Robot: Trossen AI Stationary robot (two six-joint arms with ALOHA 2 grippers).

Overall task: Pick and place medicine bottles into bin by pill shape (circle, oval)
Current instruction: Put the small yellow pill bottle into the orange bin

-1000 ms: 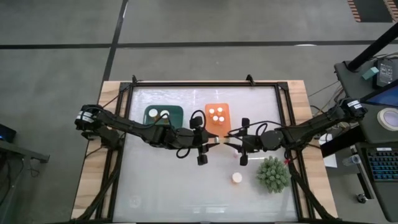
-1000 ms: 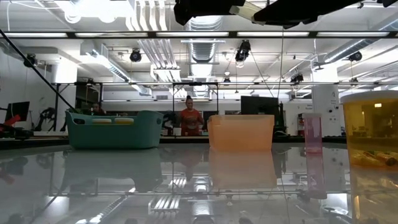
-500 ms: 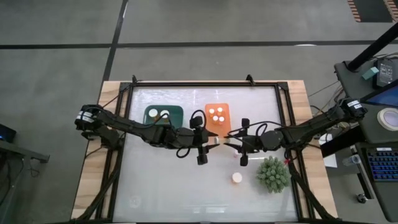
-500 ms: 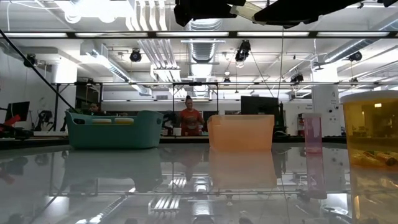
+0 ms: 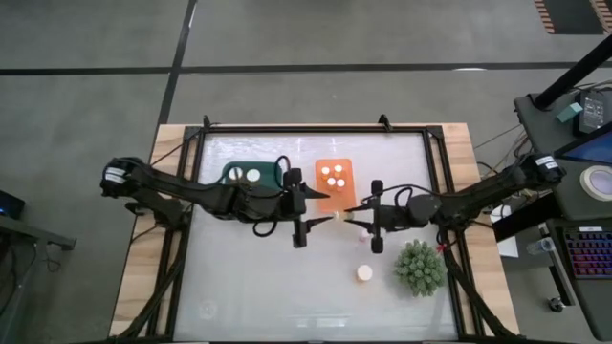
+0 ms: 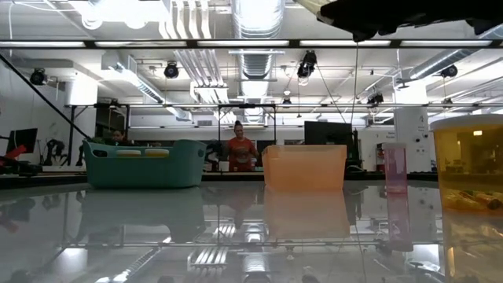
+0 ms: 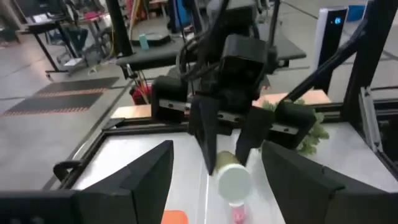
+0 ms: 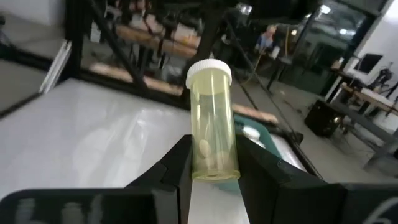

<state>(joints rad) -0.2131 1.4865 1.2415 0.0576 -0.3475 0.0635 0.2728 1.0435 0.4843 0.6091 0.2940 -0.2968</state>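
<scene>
My right gripper [image 5: 351, 216] is shut on a pale yellow medicine bottle [image 8: 212, 118] with a white cap, held above the table's middle. My left gripper [image 5: 314, 218] is open and empty. It faces the bottle's cap [image 7: 234, 181] from the left, a short way off, with its fingers on either side and apart from it. Another white-capped bottle [image 5: 364, 273] stands on the table toward the near edge. The green bin [image 5: 251, 175] holds two bottles. The orange bin [image 5: 334, 182] holds four. My right gripper pinches the bottle's bottom end [image 8: 213, 167] between its two fingers [image 8: 176, 167]. The fingers come level from the table's right and lie along the bottle. The bottle is lifted clear of the table and lies about level, its cap pointing toward the left gripper.
A spiky green plant [image 5: 420, 267] stands near the table's right edge, beside the loose bottle. The green bin sits at the far left of the table, the orange bin at the far middle. In the low view a large amber bottle [image 6: 470, 165] stands close at the right.
My left gripper has risen a little, and its arm has left the top of the low view. My right gripper has kept the bottle almost in place.
</scene>
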